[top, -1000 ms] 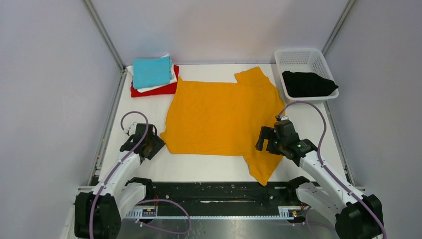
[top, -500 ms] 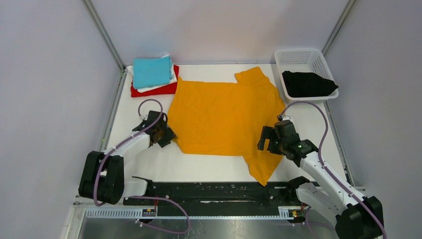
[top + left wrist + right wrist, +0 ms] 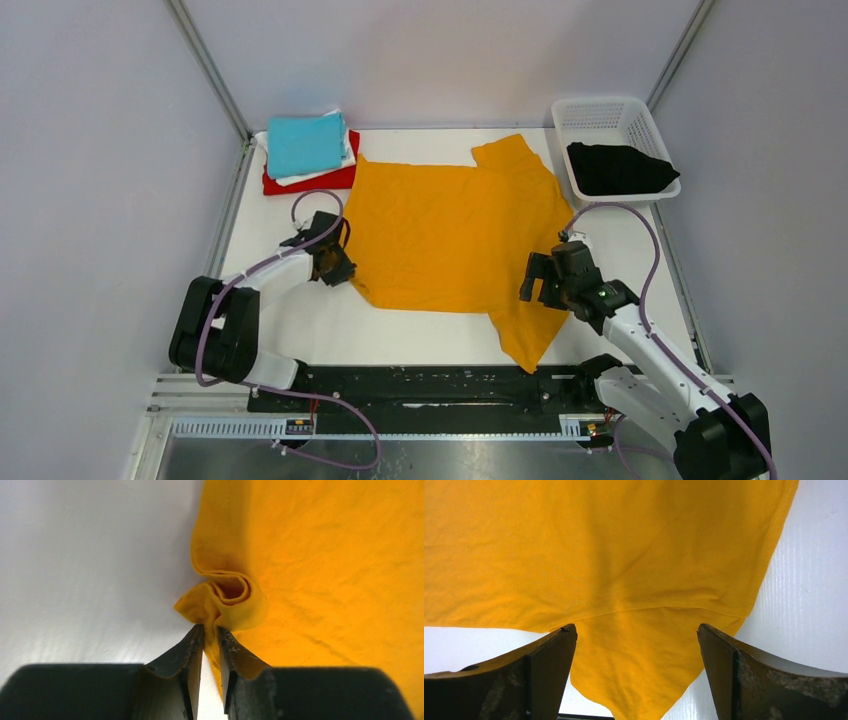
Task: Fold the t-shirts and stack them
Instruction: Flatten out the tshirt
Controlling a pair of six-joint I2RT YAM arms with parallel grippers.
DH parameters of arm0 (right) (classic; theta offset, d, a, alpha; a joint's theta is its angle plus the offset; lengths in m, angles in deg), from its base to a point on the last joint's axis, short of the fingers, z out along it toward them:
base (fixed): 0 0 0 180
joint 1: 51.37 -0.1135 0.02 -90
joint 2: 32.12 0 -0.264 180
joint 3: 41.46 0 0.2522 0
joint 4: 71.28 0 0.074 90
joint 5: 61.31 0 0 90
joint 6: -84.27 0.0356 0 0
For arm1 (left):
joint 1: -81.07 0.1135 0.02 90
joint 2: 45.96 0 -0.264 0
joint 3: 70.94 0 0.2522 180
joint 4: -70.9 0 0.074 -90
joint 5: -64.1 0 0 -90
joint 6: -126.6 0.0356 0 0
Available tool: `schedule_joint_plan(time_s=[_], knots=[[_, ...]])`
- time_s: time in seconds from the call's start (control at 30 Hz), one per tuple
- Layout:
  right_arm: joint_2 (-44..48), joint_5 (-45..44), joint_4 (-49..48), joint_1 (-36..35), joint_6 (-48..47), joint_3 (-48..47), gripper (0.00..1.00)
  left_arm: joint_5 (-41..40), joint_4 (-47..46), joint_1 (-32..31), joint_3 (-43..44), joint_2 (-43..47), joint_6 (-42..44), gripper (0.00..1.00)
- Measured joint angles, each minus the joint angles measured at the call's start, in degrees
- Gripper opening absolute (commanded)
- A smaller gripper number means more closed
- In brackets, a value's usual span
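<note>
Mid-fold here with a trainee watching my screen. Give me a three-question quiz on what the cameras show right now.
1. True or false: the left gripper pinches a bunched edge of the orange-yellow t-shirt.
2. Pick one. The right gripper is: A) open over a sleeve of that shirt; B) shut on that sleeve; C) out of every view.
3. Fill in: the black t-shirt lies in the white ____.

Key: 1 true; 2 A; 3 mesh basket.
</note>
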Motion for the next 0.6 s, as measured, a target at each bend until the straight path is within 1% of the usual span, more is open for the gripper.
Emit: schedule_joint_plan(time_s=[0.03, 0.07, 0.2, 0.4, 0.43, 0.5, 0.53, 0.57, 0.6], knots=[[-0.09, -0.07, 0.0, 0.0, -0.02, 0.0, 1.0, -1.2, 1.07, -0.07, 0.0, 0.52, 0.28, 0.02], [-0.17, -0.15, -0.02, 0.0, -0.02, 0.0, 1.0, -2.89, 2.47, -0.09, 0.0, 1.55, 0.72, 0.0], [-1.07, -0.87, 0.0, 0.0, -0.22, 0.0, 0.99, -8.68, 7.39, -0.09, 0.0, 7.5, 1.66, 0.0], [-2.29, -0.85, -0.02, 0.0, -0.42, 0.0, 0.99, -13.46, 12.02, -0.09, -1.6, 15.21, 1.68, 0.01], [-2.49, -0.85, -0.02, 0.0, -0.46, 0.0, 0.99, -13.88, 13.16, -0.09, -1.88, 15.91, 1.68, 0.05], [-2.86, -0.83, -0.02, 0.0, -0.48, 0.0, 1.0, -14.56, 15.61, -0.09, -1.95, 16.52, 1.57, 0.17], [-3.04, -0.83, -0.04, 0.0, -0.48, 0.0, 1.0, -14.93, 16.87, -0.09, -1.92, 16.65, 1.33, 0.2], [-3.65, -0.81, -0.02, 0.0, -0.48, 0.0, 0.99, -15.69, 21.05, -0.09, -1.92, 16.92, 0.76, 0.29], [-3.69, -0.81, -0.02, 0.0, -0.48, 0.0, 0.99, -15.76, 21.31, -0.09, -1.92, 16.92, 0.76, 0.43]])
